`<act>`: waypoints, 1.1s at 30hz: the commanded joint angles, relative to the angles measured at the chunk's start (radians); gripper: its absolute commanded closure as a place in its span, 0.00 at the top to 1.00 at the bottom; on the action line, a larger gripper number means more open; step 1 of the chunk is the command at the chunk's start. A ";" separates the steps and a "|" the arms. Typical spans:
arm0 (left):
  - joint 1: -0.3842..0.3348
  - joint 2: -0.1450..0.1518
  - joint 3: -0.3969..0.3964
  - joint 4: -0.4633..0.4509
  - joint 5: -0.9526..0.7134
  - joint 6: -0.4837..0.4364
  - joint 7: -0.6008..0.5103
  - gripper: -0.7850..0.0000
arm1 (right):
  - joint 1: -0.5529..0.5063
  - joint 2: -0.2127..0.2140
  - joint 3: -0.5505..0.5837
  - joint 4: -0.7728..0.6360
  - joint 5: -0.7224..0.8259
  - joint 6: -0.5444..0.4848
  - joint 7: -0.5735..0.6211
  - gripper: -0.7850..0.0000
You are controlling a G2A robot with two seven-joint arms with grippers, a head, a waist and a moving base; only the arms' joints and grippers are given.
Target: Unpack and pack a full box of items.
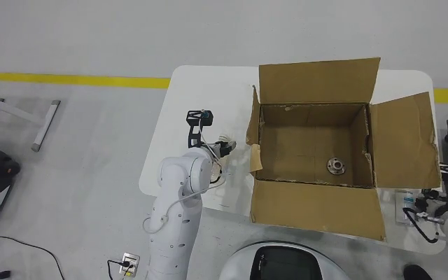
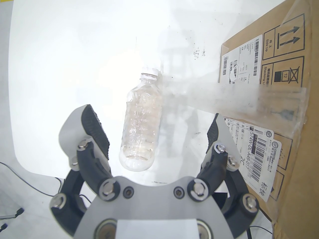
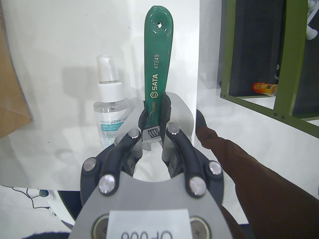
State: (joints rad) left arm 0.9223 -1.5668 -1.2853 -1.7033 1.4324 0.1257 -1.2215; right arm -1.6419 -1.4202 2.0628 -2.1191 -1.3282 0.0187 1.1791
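A white rounded-corner table (image 1: pixel 175 105) is standing on a grey floor (image 1: pixel 84 154) crossed by a yellow painted line (image 1: pixel 84 79), and it is carrying a large open brown cardboard box (image 1: pixel 318 84) that is taking up its middle and right part, flaps spread outward. A small round metal ring (image 1: pixel 335 166) is lying on the box's bottom, toward its near right corner. The left gripper (image 2: pixel 152 114) is hovering over the table's left part, just beside the box's labelled outer wall, its fingers spread wide apart above a clear plastic bottle with a white cap (image 2: pixel 142 123) that is lying on the bare tabletop. The right gripper (image 3: pixel 155 100) is sitting by the table's near right corner, clamped on a green-handled adjustable wrench (image 3: pixel 158 50) close to its metal head. A clear spray bottle with a white pump (image 3: pixel 109 95) is lying on its side just beside the wrench. Past the table's right edge, an olive-green metal frame with dark panels (image 3: pixel 230 38) is standing in the room.
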 commanded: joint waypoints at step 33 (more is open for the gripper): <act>0.000 0.000 0.000 0.000 0.000 0.000 0.000 1.00 | 0.442 0.083 -0.016 -0.231 0.442 0.100 -0.129 0.00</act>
State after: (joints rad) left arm 0.9223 -1.5668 -1.2853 -1.7033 1.4324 0.1257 -1.2215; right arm -1.2076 -1.3394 2.0980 -2.3500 -0.8744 0.1178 1.0512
